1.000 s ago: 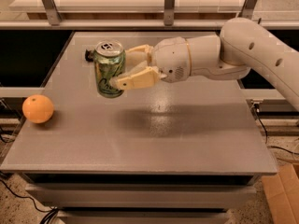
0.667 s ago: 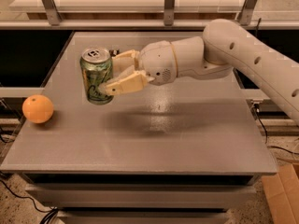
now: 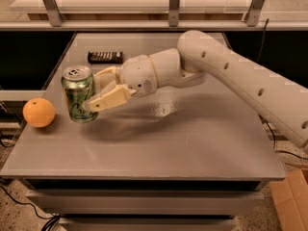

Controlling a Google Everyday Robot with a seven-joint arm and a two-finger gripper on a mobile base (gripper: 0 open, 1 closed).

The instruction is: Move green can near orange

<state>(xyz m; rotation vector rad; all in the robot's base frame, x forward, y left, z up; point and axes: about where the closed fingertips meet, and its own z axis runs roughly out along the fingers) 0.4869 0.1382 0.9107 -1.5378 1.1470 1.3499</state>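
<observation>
The green can point(image 3: 79, 94) stands upright at the left of the grey table point(image 3: 159, 143), silver top and pull tab up. My gripper point(image 3: 94, 90) is shut on the can, one cream finger in front of it and one behind, the arm reaching in from the right. The can's base is at or just above the tabletop; I cannot tell if it touches. The orange point(image 3: 39, 112) rests on the table near the left edge, a short gap to the left of the can.
A flat dark snack bar point(image 3: 105, 57) lies at the back left of the table. A metal rail and posts point(image 3: 174, 6) run behind the table. A cardboard box point(image 3: 291, 201) sits on the floor at the lower right.
My gripper has carried the green can leftward and down toward the orange. The snack bar, hidden behind the can before, now shows.
</observation>
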